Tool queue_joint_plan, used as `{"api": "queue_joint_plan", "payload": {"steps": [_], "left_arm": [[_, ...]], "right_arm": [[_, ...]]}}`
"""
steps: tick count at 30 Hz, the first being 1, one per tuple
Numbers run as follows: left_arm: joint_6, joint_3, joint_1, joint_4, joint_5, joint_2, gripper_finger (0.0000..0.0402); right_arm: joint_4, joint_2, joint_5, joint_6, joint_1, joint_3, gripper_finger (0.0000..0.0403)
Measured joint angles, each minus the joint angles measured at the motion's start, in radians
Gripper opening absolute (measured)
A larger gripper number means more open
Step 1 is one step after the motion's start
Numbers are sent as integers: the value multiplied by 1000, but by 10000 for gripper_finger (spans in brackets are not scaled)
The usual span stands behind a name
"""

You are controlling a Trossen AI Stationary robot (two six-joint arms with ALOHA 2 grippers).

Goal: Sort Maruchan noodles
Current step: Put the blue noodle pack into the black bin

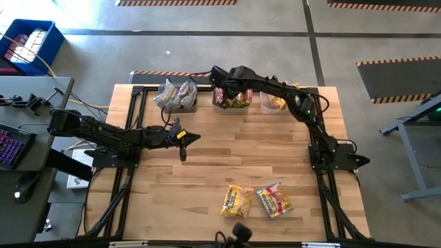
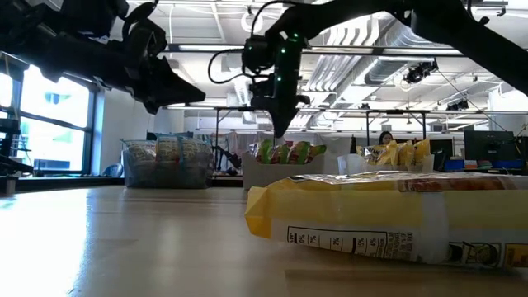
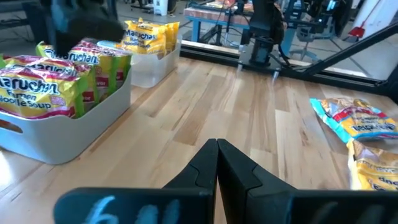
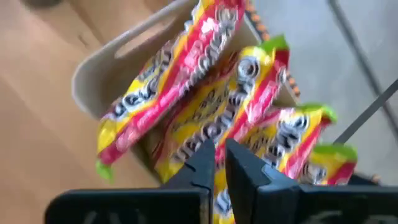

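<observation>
Three bins stand along the table's far edge: the left bin [image 1: 176, 96] with silvery packets, the middle bin [image 1: 231, 100] with red, yellow and green Maruchan noodles [image 4: 205, 106], and the right bin [image 1: 275, 103] with yellow ones. Two more yellow packets [image 1: 236, 201] [image 1: 275, 200] lie flat near the front edge. My right gripper [image 4: 218, 163] hangs shut above the middle bin, pointing steeply down, with nothing between its fingers. Left of centre, my left gripper [image 1: 191, 138] is shut and empty, held level over the table.
Bare wood stretches between the bins and the two front packets. The right arm [image 1: 303, 103] reaches over the right bin. Beyond the table's left edge are a desk with a keyboard [image 1: 10, 145] and a blue crate [image 1: 31, 45].
</observation>
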Motion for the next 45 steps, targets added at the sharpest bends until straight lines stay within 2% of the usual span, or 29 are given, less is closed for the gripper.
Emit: {"api": "queue_joint_plan", "payload": {"steps": [4, 7, 12, 18, 21, 25, 31, 38, 41, 45], "left_arm": [[-2, 0, 1, -16, 27, 0, 0], [-17, 0, 1, -46, 29, 0, 0], [-34, 0, 1, -84, 29, 0, 0], [-44, 0, 1, -87, 41, 0, 0], [-46, 0, 1, -86, 43, 0, 0], [-61, 0, 1, -70, 69, 11, 0], [-62, 41, 1, -44, 98, 118, 0], [-17, 124, 1, -7, 97, 321, 0], [16, 147, 1, -12, 97, 369, 0], [5, 160, 8, -9, 98, 380, 0]], "right_arm": [[246, -63, -5, -52, 34, -182, 3], [462, -147, -19, -65, 60, -385, 4], [834, -348, -36, -46, 106, -781, 1], [1066, -621, -31, 32, 174, -1147, 0], [1067, -739, -26, 83, 206, -1265, 0], [1032, -878, -76, 158, 253, -1382, 0], [827, -1027, -186, 316, 373, -1444, 0], [556, -1053, -365, 615, 647, -1445, 0], [539, -1034, -473, 668, 773, -1445, 0], [549, -1001, -521, 734, 894, -1445, 0]]}}
